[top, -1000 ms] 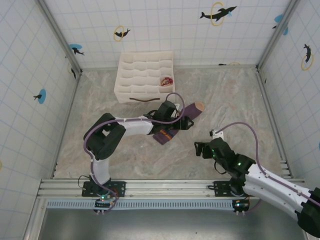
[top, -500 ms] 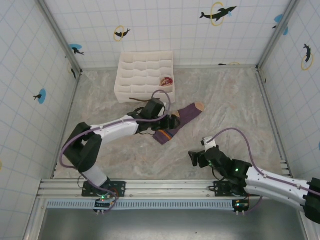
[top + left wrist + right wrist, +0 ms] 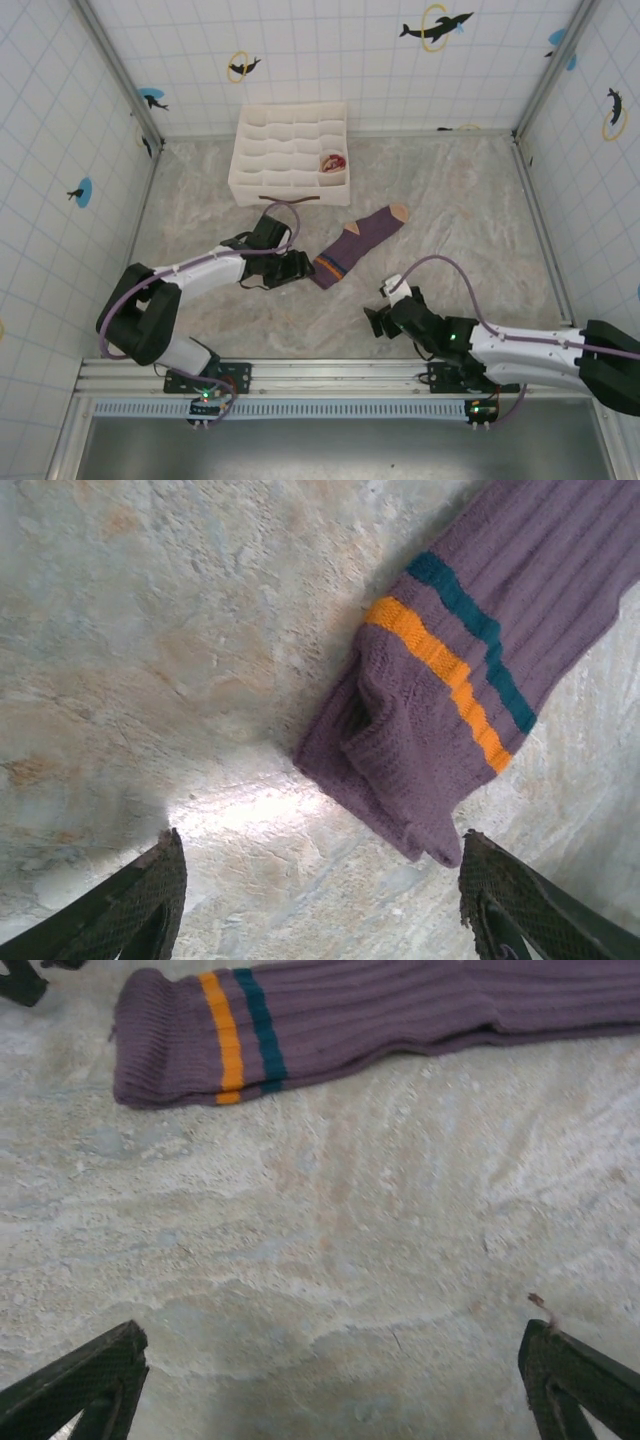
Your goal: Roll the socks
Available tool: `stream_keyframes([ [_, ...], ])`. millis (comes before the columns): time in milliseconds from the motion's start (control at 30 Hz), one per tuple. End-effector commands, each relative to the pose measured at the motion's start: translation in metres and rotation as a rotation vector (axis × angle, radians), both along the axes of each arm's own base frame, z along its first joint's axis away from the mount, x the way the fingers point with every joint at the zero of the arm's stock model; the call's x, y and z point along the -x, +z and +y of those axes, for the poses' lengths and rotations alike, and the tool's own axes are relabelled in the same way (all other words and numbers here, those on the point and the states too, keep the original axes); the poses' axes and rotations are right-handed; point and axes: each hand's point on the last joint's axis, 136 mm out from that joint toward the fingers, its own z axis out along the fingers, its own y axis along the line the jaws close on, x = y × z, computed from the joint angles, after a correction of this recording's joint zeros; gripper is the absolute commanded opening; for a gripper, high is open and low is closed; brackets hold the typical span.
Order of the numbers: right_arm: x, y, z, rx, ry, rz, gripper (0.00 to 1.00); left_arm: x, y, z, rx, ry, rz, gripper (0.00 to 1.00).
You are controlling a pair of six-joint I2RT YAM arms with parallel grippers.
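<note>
The purple sock (image 3: 355, 243) lies flat and diagonal on the marbled stone-look table (image 3: 470, 220). Its tan toe points toward the far right and its cuff toward the near left. It is a ribbed knit with one orange and one teal band near the cuff. In the left wrist view the cuff edge is rumpled and gapes a little. The second sock (image 3: 333, 161), beige and red, sits bundled in a right-hand cell of the white gridded fabric box (image 3: 285, 150).

The left gripper (image 3: 290, 268) is just left of the cuff, spread wide and holding nothing. Its textured dark fingers (image 3: 140, 905) are clear of the fabric. The right gripper (image 3: 378, 322) is nearer us, also spread and empty.

Half a second ago the left gripper was over the sock's middle; it has since drawn back leftward. The right gripper has shifted left and toward the near edge.
</note>
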Motion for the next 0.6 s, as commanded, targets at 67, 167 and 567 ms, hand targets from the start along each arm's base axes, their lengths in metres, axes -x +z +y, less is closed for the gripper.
stream_keyframes([
  [67,-0.008,0.027,0.028,-0.025,0.061,-0.110,0.86,0.005,-0.009,-0.008,0.053,0.001,0.054,0.65],
  [167,-0.006,0.029,0.039,0.015,0.116,-0.152,0.82,0.004,-0.015,-0.010,0.061,0.020,0.063,0.63],
  [567,0.011,0.023,0.070,0.129,0.244,-0.233,0.77,-0.007,-0.029,-0.019,0.073,0.060,0.068,0.49],
])
